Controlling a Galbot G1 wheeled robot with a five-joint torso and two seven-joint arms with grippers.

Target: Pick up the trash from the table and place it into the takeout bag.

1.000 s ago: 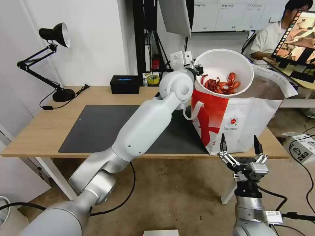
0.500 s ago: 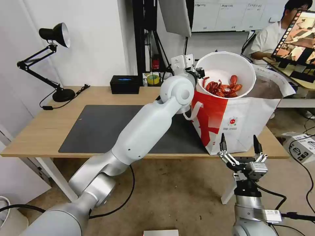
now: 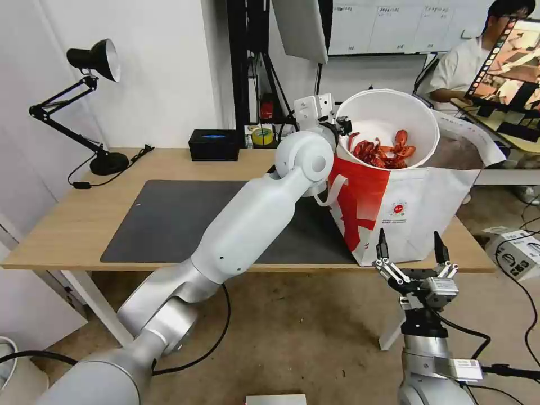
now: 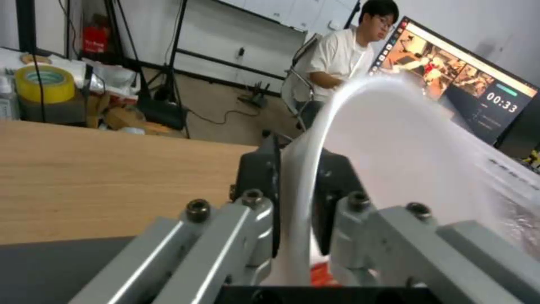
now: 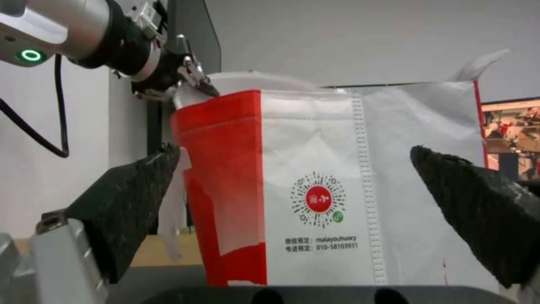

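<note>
The left gripper (image 3: 341, 121) is starting to open on the rim of the white bowl of red crayfish shells (image 3: 388, 126), tilted toward the camera above the open mouth of the takeout bag (image 3: 410, 208), which stands on the table (image 3: 67, 225) at about 3 o'clock of the dark grey mat (image 3: 169, 219). With the rim hold loosening, the bowl could slip or tip further, spilling shells outside the bag; how far it has sunk inside is hard to tell. At 6 o'clock of the bag, the right gripper (image 3: 410, 247) hangs wide open, empty.
</note>
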